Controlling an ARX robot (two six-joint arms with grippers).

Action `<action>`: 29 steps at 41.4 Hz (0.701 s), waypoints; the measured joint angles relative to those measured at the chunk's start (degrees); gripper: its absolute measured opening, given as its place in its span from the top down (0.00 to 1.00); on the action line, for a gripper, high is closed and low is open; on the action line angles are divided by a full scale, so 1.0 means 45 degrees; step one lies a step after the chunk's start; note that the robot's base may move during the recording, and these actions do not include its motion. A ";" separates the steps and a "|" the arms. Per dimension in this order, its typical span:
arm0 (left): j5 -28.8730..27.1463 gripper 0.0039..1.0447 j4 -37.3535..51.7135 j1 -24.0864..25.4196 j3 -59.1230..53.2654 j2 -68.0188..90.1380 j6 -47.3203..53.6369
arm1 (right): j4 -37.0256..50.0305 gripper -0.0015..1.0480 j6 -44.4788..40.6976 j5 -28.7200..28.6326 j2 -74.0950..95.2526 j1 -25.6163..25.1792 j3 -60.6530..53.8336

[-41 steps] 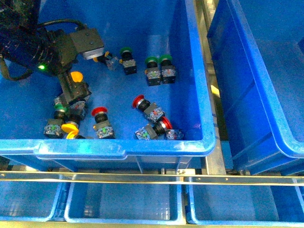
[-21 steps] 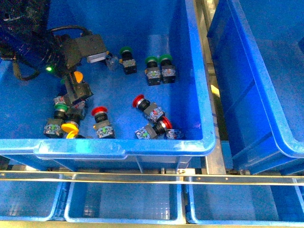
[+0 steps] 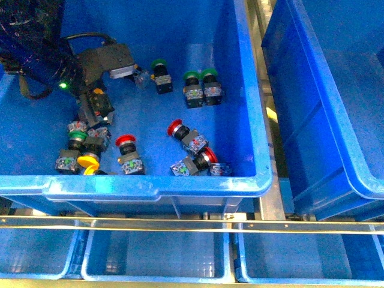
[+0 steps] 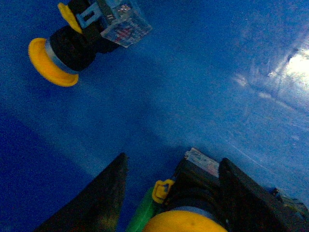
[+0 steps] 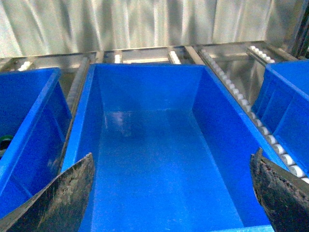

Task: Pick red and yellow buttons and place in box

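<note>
Deep in the left blue bin (image 3: 252, 120), my left gripper (image 3: 96, 111) stands open around a yellow button (image 4: 186, 223), whose black body sits between the fingers (image 4: 104, 193). A second yellow button (image 4: 53, 55) lies apart from it on the bin floor. In the front view, another yellow button (image 3: 88, 162) and three red buttons (image 3: 126, 141) (image 3: 174, 127) (image 3: 210, 157) lie near the bin's front wall. My right gripper (image 5: 173, 154) hangs open over the box (image 5: 154, 145), which has nothing in it. The front view shows the box (image 3: 300, 120) to the right.
Green-capped switches (image 3: 159, 64) (image 3: 200, 76) lie at the back of the left bin, and one more (image 3: 76, 137) sits by the left cluster. A roller rail (image 3: 270, 108) runs between the bins. Smaller blue trays (image 3: 156, 252) stand below the front edge.
My left gripper has come down over the yellow button in the left bin. Its cap showed beside the fingers earlier and is now mostly covered.
</note>
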 joint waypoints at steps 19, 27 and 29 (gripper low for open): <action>0.0355 0.70 0.0175 0.0049 -0.0073 0.0029 -0.0777 | 0.0000 0.07 0.0000 0.0000 0.0000 0.0000 0.0000; 0.1477 0.70 0.0112 -0.0058 -0.1117 -0.1365 -0.3628 | 0.0000 0.07 0.0000 0.0000 0.0000 0.0000 0.0000; 0.1690 0.70 0.0209 -0.0121 -0.1355 -0.1734 -0.4182 | 0.0000 0.07 0.0000 0.0000 0.0000 0.0000 0.0000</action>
